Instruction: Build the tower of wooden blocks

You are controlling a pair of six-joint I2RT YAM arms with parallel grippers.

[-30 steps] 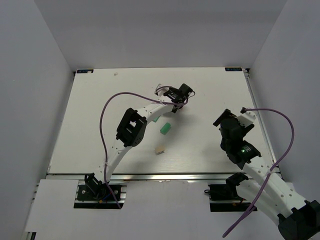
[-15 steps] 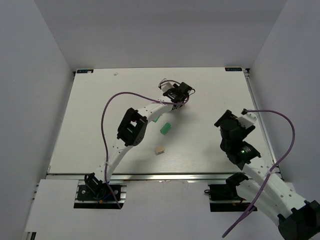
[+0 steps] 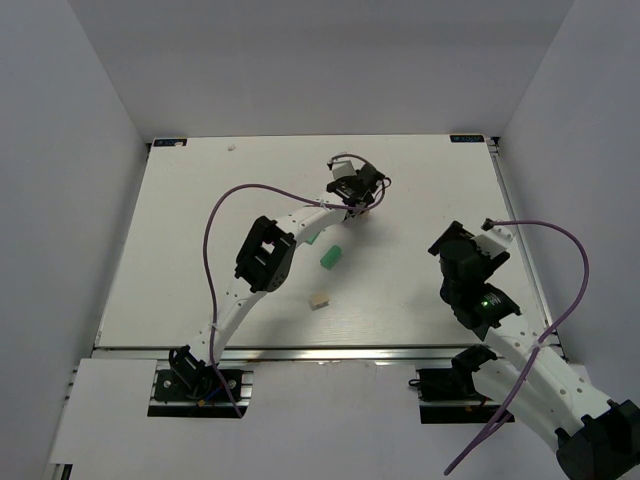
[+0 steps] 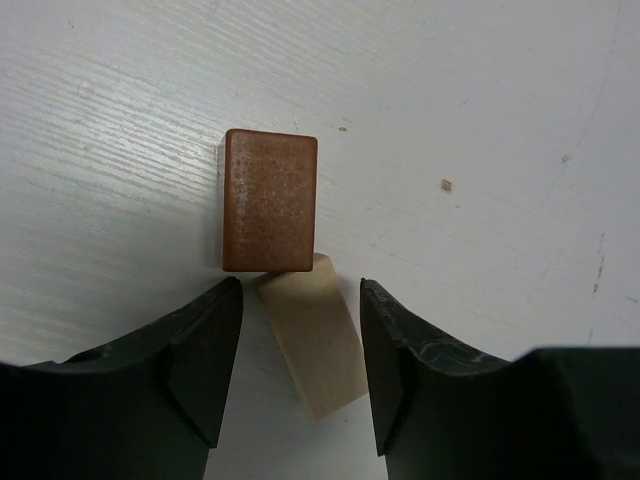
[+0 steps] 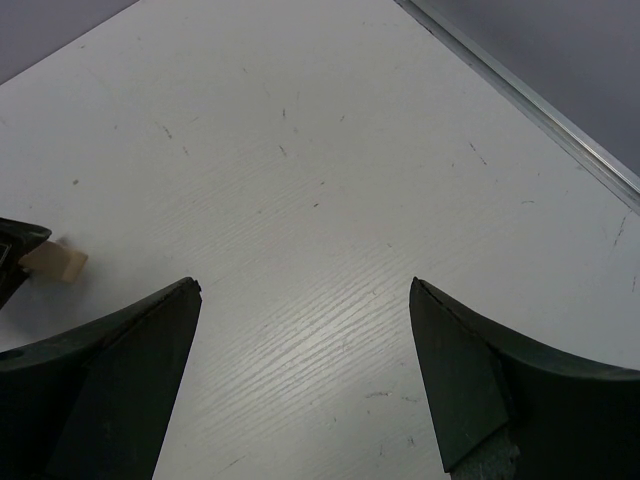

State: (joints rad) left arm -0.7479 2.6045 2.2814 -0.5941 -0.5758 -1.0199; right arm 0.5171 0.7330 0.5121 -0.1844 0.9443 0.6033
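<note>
The wood block tower (image 4: 270, 240) lies at the far middle of the table (image 3: 190, 250), directly under the left gripper (image 4: 300, 285). In the left wrist view, a dark brown block (image 4: 268, 190) is seen from above, face up and oblong. A light tan block (image 4: 318, 350) runs out from under its near edge, tilted slightly askew. A thin pale edge shows along the brown block's left side. Whether the brown block rests on the tan one or only overlaps it in this view cannot be told.

The left gripper is released. Its jaws stand apart on either side of the tan block, with a gap of white table showing at each side, and neither finger (image 4: 190, 370) presses on the wood.

In the top view, loose pieces lie nearer the arms' bases. A mint-green block (image 3: 329, 257) sits beside the left arm's forearm. A second green piece (image 3: 312, 238) is partly hidden by that arm. Nearer still is another tan block (image 3: 319, 299), apart from both.

The right gripper (image 5: 302, 285) hangs well to the right of the tower. Its jaws are spread wide over bare table and hold nothing. At the left edge of its wrist view, a small tan block (image 5: 55, 262) shows beside a dark finger tip.

A purple cable (image 3: 215, 215) loops above the left arm.
</note>
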